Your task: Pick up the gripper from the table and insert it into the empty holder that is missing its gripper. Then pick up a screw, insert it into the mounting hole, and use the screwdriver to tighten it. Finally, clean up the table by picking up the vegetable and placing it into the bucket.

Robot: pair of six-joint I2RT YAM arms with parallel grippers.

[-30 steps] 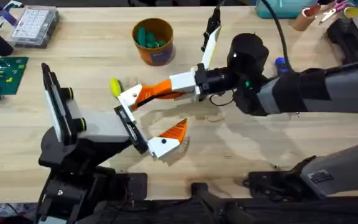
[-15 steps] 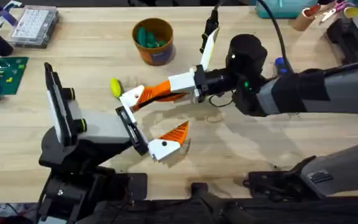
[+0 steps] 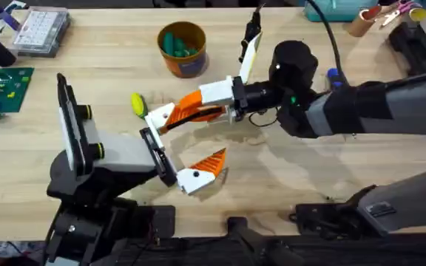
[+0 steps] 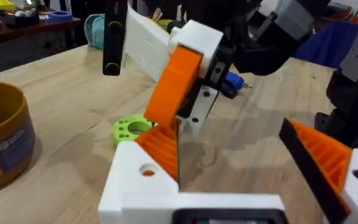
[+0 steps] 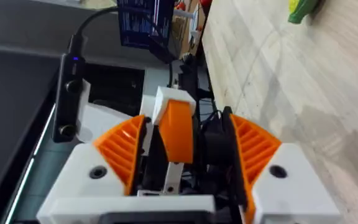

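Observation:
My right gripper (image 3: 224, 97) is opening around the gripper, a long orange ribbed finger (image 3: 194, 109). Its far end meets the holder (image 3: 158, 118), a white bracket on my left gripper. The left wrist view shows the orange finger (image 4: 174, 87) standing in the holder (image 4: 138, 186) beside its hole. My left gripper (image 3: 177, 146) is open, and its own short orange finger (image 3: 207, 162) is apart from the holder. The orange finger (image 5: 179, 134) sits between my right ribbed pads (image 5: 122, 154). The vegetable (image 3: 137, 103) lies just beyond the holder. The bucket (image 3: 182, 49) holds teal pieces. The screwdriver (image 3: 333, 74) peeks out behind my right arm.
A clear parts box (image 3: 41, 29) and a green board (image 3: 2, 85) sit at the far left. The camera on my right gripper, with its white mount, stands beside the bucket. Tools and a teal container (image 3: 339, 9) crowd the far right corner.
My left gripper has hardly moved, keeping the holder near the right gripper. The orange finger now tilts more steeply, with its near end slightly higher.

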